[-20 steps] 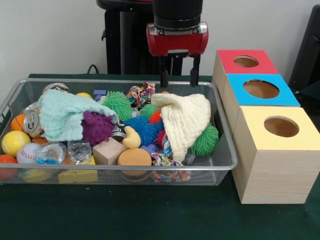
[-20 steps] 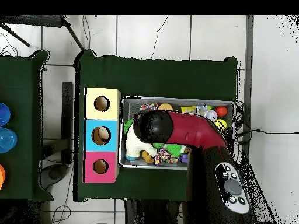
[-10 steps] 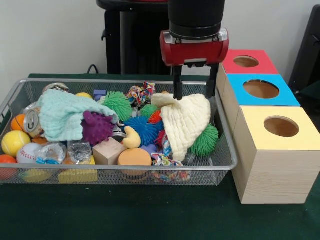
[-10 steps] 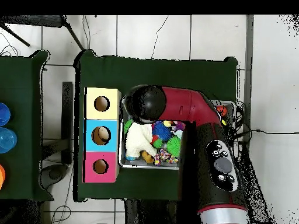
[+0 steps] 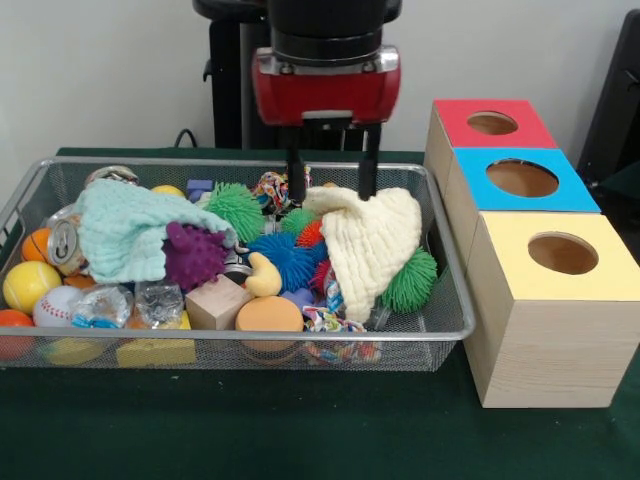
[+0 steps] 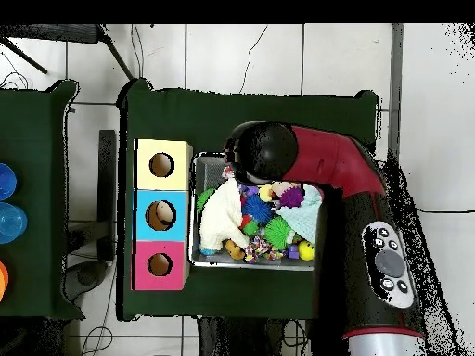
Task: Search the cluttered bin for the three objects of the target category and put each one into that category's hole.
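My gripper [image 5: 332,188] hangs open and empty over the front of the wire bin [image 5: 445,325]. In the front view the finger on the left lines up with the rope toy [image 5: 278,187] and the one on the right with the top edge of the cream cloth [image 5: 375,245]. That cloth drapes over a green spiky ball [image 5: 412,280]. A blue spiky ball [image 5: 285,260], a purple spiky ball [image 5: 192,255] and another green one [image 5: 235,207] lie mid-bin, beside a mint cloth [image 5: 125,230]. In the overhead view the arm [image 6: 278,156] hides the gripper, with the cream cloth [image 6: 221,213] beside it.
Three wooden boxes with round holes stand right of the bin: red [image 5: 490,122], blue [image 5: 520,178] and yellow [image 5: 562,253]. A wooden block [image 5: 217,303], an orange disc [image 5: 268,315], a can [image 5: 65,245], a baseball [image 5: 55,305] and a yellow ball [image 5: 27,285] fill the bin's front and left.
In the front view the gripper swung right toward the red box, then came back left past where it began. It stayed open and empty. The bin's contents have not shifted.
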{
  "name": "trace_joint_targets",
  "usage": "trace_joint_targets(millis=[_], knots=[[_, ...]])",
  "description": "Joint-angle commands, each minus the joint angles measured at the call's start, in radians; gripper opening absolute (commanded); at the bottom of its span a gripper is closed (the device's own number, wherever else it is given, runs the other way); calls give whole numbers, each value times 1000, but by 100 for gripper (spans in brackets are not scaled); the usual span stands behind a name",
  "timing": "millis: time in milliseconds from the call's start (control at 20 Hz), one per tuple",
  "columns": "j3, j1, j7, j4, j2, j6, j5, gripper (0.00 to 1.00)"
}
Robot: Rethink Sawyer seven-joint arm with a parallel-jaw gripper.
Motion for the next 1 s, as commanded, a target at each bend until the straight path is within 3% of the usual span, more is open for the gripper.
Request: trace_joint_targets(millis=[50,1000], knots=[[94,-78,-224,-126,88,151,-78,100],[151,-112,-252,-138,88,139,-143,100]])
